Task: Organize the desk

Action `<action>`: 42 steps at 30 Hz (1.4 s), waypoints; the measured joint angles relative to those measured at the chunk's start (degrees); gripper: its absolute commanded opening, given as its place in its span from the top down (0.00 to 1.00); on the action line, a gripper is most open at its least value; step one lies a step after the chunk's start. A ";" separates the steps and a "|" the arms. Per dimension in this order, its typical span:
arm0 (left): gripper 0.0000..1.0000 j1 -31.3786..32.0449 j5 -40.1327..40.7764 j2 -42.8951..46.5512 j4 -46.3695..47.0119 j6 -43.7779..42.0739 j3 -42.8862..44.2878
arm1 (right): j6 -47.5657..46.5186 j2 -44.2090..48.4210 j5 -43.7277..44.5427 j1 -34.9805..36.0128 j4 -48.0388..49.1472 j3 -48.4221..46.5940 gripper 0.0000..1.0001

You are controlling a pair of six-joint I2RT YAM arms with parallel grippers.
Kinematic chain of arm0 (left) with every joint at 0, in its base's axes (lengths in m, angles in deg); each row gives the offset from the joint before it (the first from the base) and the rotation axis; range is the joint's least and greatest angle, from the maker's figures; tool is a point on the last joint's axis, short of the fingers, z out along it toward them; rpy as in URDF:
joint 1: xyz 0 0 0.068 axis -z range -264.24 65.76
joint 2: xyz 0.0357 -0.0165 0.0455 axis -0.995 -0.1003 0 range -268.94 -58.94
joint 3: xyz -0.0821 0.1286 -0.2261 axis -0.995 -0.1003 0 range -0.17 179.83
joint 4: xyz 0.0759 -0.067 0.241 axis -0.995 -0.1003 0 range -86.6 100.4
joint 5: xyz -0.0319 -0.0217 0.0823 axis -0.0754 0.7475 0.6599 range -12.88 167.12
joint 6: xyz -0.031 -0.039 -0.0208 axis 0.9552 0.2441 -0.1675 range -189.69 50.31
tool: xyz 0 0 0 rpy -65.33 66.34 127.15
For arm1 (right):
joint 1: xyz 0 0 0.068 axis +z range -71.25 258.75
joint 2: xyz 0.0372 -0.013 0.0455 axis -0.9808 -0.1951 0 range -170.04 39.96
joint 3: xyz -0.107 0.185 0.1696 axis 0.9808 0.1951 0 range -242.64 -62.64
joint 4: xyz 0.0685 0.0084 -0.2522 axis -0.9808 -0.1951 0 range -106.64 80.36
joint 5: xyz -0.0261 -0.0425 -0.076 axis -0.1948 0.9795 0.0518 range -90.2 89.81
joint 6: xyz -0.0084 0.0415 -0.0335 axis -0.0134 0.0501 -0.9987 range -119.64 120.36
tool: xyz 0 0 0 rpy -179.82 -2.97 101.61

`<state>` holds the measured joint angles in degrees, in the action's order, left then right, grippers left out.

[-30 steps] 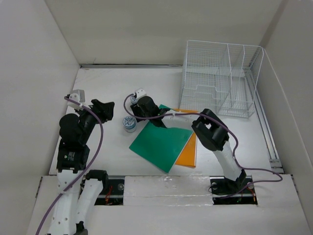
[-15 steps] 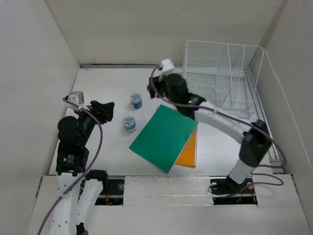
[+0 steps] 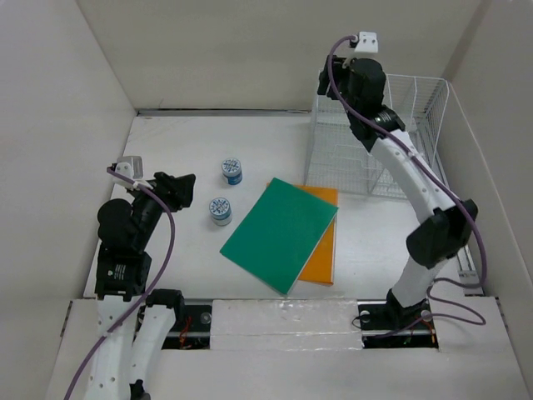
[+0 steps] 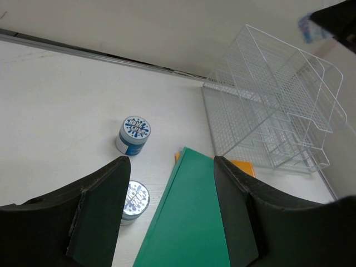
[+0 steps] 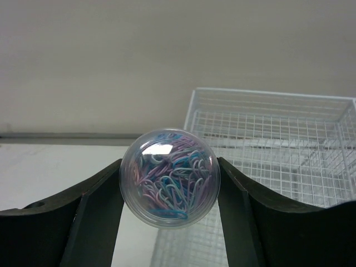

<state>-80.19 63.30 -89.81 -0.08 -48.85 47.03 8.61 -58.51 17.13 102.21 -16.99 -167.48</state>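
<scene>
Right fingers [image 5: 94,217] are clamping a clear paperclip-filled round tub [image 5: 169,178] high by the white wire-mesh rack [image 5: 289,150], likely for stowing; left fingers [image 4: 100,211] are hanging apart, empty.

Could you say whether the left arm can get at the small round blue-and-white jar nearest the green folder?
Probably yes: the open, empty left gripper faces that small round jar, with only bare white desk between.
</scene>
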 measured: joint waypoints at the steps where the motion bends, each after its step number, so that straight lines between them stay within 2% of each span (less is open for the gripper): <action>1: 0.42 0.00 -0.15 0.00 0.02 0.00 0.00 | -0.13 -2.75 0.15 -0.85 -1.66 -2.27 0.44; 5: 0.42 0.00 -0.55 0.00 0.20 0.00 -0.35 | -0.85 -11.50 1.01 -3.10 -6.45 -7.93 0.43; 10: 0.42 0.00 -0.76 -0.02 0.17 -0.02 -0.72 | -1.33 -16.68 1.29 -4.85 -11.30 -11.63 0.42; 13: 0.42 0.00 -0.79 -0.02 0.24 0.00 -0.72 | -1.42 -17.00 1.25 -5.66 -12.00 -11.76 0.40; 20: 0.42 0.00 -0.81 -0.02 0.24 -0.02 -0.72 | -1.40 -18.05 0.68 -7.32 -12.07 -13.00 0.25; 27: 0.42 0.00 -0.79 -0.02 0.26 -0.02 -0.72 | -1.22 -19.67 -0.42 -8.22 -12.20 -13.07 0.24; 31: 0.42 0.00 -0.76 -0.02 0.26 -0.04 -0.72 | -0.96 -19.65 -1.14 -8.46 -12.07 -13.07 0.16; 34: 0.42 0.00 -0.76 -0.02 0.24 -0.04 -0.72 | -0.85 -17.55 -1.51 -8.44 -11.02 -10.49 0.12; 38: 0.42 0.00 -0.74 -0.02 0.24 -0.07 -0.72 | -0.76 -9.05 -1.68 -7.87 -9.68 -3.82 0.11; 42: 0.42 0.00 -0.55 0.00 0.20 -0.07 -0.72 | -1.01 5.03 -2.62 -4.00 -2.16 6.12 0.21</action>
<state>-80.19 62.75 -89.81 0.12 -48.91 46.31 7.61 -53.49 14.50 98.21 -19.15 -161.36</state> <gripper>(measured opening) 0.578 0.840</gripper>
